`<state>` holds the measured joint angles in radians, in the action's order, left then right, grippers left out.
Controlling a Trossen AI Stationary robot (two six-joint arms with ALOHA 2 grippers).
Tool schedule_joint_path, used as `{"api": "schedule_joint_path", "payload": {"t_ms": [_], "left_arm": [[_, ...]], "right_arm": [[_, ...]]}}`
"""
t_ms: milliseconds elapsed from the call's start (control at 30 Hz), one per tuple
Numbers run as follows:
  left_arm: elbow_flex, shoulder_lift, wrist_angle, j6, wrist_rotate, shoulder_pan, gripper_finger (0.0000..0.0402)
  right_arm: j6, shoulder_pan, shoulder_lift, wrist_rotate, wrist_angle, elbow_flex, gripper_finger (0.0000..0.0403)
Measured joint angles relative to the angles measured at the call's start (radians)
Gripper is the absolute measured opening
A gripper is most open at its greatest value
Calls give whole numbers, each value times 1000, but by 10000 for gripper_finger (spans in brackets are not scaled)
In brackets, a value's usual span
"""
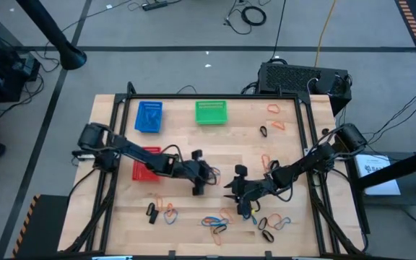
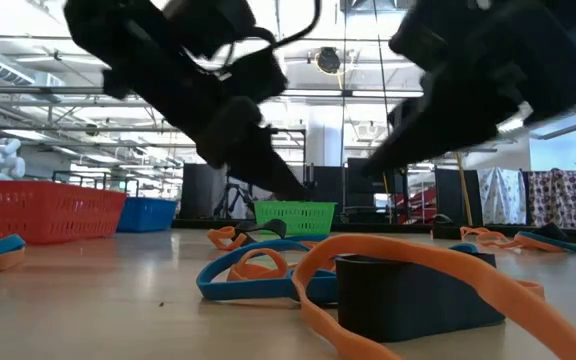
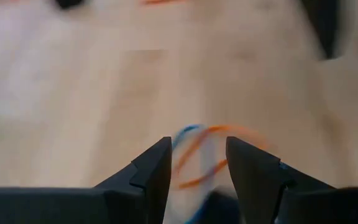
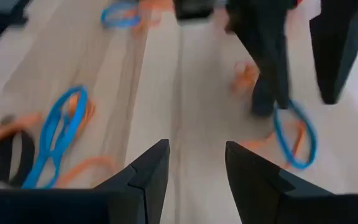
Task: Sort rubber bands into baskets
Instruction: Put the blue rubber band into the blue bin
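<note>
My wooden table (image 1: pixel 215 155) carries the red basket (image 1: pixel 145 165) under my left arm, with the blue basket (image 1: pixel 149 116) and green basket (image 1: pixel 211 112) side by side toward the far edge. My left gripper (image 1: pixel 205 175) and right gripper (image 1: pixel 238 189) hang near each other over the table's middle, both with fingers parted and holding nothing; blue and orange loops show blurred between my left fingers (image 3: pixel 154 171), apparently on the wood below. The rubber bands (image 1: pixel 215 224) lie loose, mostly along the near edge, a few orange ones (image 1: pixel 274 110) near the far right corner.
</note>
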<state>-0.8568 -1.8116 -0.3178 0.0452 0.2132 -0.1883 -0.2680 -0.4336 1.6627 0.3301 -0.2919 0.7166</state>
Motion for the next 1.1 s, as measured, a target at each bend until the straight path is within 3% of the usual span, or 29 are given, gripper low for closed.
{"api": "schedule_joint_path", "payload": {"t_ms": [167,367,467,633,700,833,1100], "left_arm": [[-26,-20,-28,9,-315,-41,160],[-43,-19,-68,53,-412,-163,160],[-43,-22,-85,76,-358,-230,160],[-45,-58,-148,128,-107,-295,160],[-42,-75,-138,165,-50,-305,160],[-56,-126,-151,236,-57,-305,160],[-125,-217,-144,234,-67,-305,160]], "right_arm": [[-15,0,0,-79,80,0,151],[-45,0,0,-84,108,0,151],[-58,0,0,-95,97,0,151],[-61,0,0,-96,66,0,151],[-61,0,0,-97,51,0,151],[-61,0,0,-96,23,0,151],[-58,0,0,-97,25,0,151]]}}
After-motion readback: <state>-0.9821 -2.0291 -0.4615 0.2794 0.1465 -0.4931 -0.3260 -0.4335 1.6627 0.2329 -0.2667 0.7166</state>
